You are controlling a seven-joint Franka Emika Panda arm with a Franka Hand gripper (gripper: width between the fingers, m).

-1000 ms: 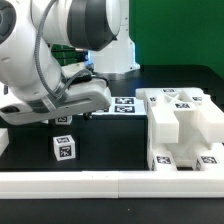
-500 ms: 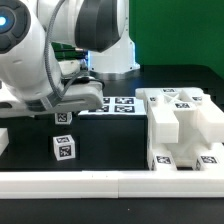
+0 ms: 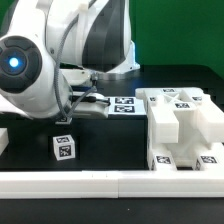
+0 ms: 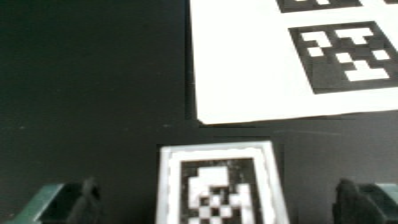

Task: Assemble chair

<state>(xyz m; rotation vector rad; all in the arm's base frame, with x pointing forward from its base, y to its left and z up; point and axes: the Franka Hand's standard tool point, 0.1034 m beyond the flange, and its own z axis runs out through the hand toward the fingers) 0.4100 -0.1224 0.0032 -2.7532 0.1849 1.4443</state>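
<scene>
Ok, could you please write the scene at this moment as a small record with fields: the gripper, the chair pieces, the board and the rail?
gripper: the gripper is open, one finger on each side of the near block, gap visible on both sides
near block: small white tagged block, lying on the black table, not held
second block: small tagged cube, loose, close to the border rail
larger parts: group of white tagged chair parts, at the exterior view's right
marker board: marker board, flat, beyond the blocks
border rail: long white border rail, along the front edge
</scene>
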